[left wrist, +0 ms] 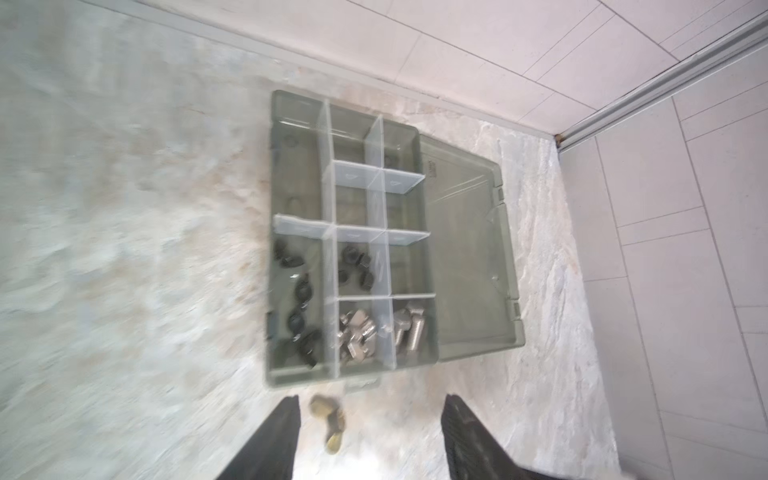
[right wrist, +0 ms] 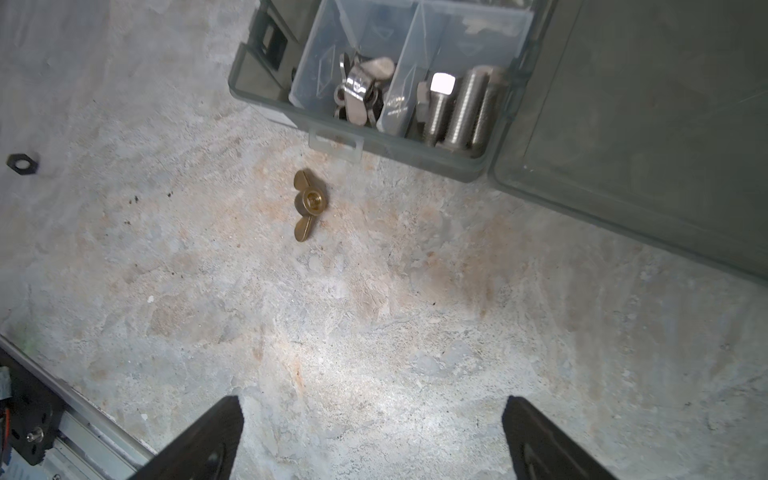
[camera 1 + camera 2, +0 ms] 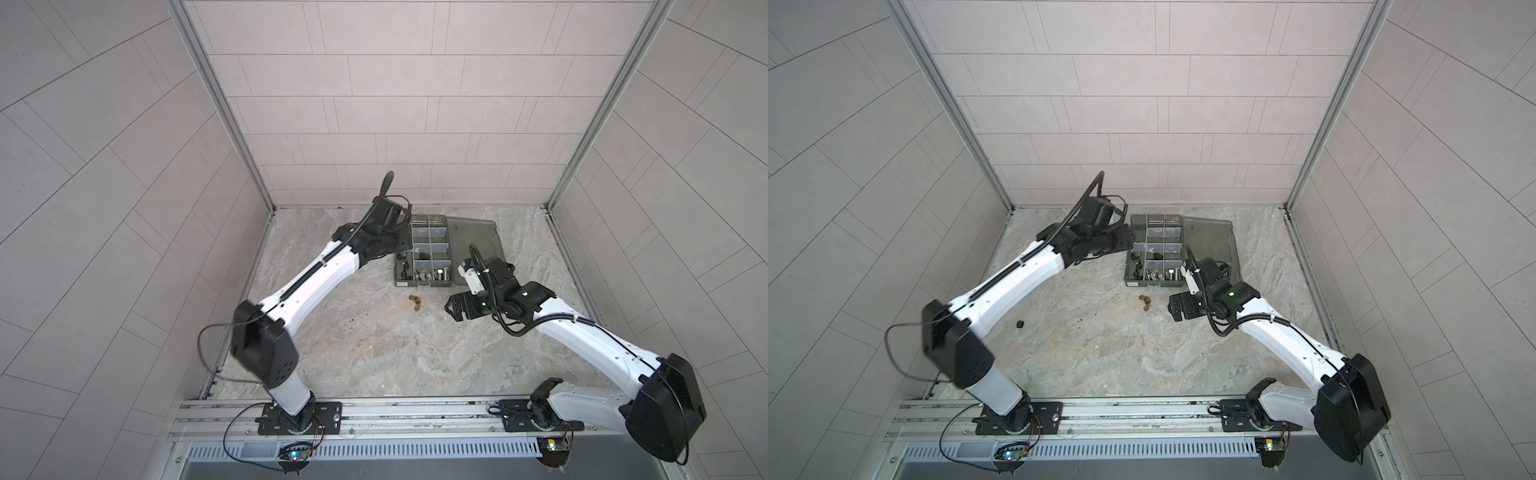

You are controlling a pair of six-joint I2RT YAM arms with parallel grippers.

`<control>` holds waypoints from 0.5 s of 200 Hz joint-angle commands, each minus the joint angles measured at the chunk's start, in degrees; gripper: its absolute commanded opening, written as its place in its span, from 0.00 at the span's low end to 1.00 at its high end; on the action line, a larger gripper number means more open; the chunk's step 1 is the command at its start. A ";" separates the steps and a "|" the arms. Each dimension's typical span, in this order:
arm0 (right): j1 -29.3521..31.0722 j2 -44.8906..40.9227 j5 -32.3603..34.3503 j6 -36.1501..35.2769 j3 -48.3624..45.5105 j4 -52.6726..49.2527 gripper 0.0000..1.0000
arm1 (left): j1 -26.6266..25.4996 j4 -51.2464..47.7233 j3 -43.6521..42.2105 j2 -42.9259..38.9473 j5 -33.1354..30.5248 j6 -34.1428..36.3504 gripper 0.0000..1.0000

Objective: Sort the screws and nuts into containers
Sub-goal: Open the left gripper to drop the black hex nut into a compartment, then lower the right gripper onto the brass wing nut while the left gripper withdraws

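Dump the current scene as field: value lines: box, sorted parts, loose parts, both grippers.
box: organizer box on table, lid open, lying flat
sorted: screws in near corner compartment by the lid; silver wing nuts in the neighbouring compartment; black nuts in two other compartments
loose: brass wing nut and black hex nut on the table
left gripper: left gripper open, empty
right gripper: right gripper open, empty, above bare table

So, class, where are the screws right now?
In both top views the screws lie in the box's near right corner compartment, next to the silver wing nuts.
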 commanded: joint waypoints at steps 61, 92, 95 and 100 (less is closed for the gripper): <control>7.64 20.02 5.40 1.22 8.05 3.33 0.74 | 0.11 -17.53 -32.03 -41.98 -13.31 -3.59 0.66; 8.77 26.25 6.38 0.39 10.69 6.11 0.61 | 0.11 -22.44 -33.99 -51.95 -10.70 -5.36 0.67; 8.81 26.80 6.24 0.37 10.91 6.38 0.59 | 0.09 -22.80 -34.13 -52.69 -10.28 -5.58 0.67; 8.85 27.44 6.25 0.37 11.28 6.67 0.58 | 0.10 -23.22 -34.43 -53.70 -9.71 -5.86 0.67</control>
